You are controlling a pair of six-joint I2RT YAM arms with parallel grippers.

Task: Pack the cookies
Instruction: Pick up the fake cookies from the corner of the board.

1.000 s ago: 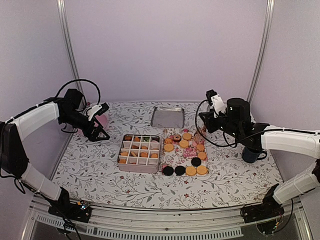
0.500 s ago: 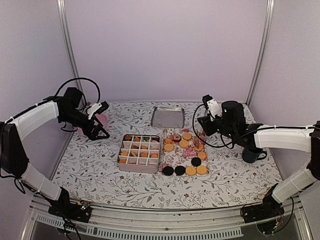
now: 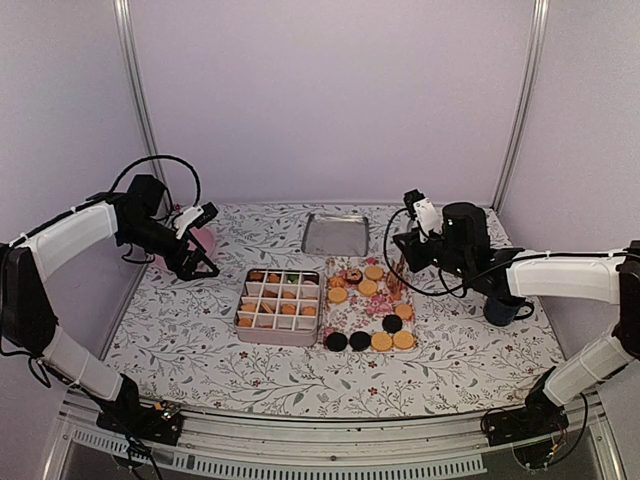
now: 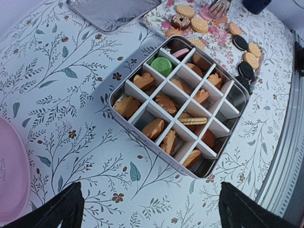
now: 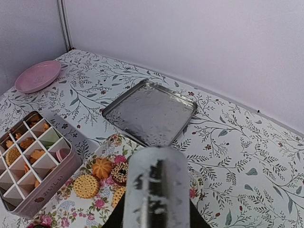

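Loose cookies (image 3: 372, 300), golden-orange with a few black ones, lie on a floral tray (image 3: 345, 322). More cookies (image 4: 167, 102) fill a divided tin (image 3: 242, 325). My right gripper (image 3: 415, 241) is shut on silver metal tongs (image 5: 156, 190) over the tray's far right. In the left wrist view the tongs' tip (image 4: 219, 6) is down among the cookies by a pink one. In the right wrist view the tongs hide the jaws, and an orange swirl cookie (image 5: 101, 167) shows beside them. My left gripper (image 3: 198, 262) hangs open over bare cloth left of the tin, its fingertips (image 4: 64, 209) wide apart.
The tin's shiny lid (image 3: 336, 234) lies behind the tray. A pink plate (image 3: 204, 240) sits at the far left, partly behind the left gripper. A dark mug (image 3: 500, 309) stands right of the tray under the right arm. Floral cloth covers the table.
My right arm has shifted left and lower toward the tray's far side, and its jaws have squeezed the tongs a little narrower. The left arm has stayed still.
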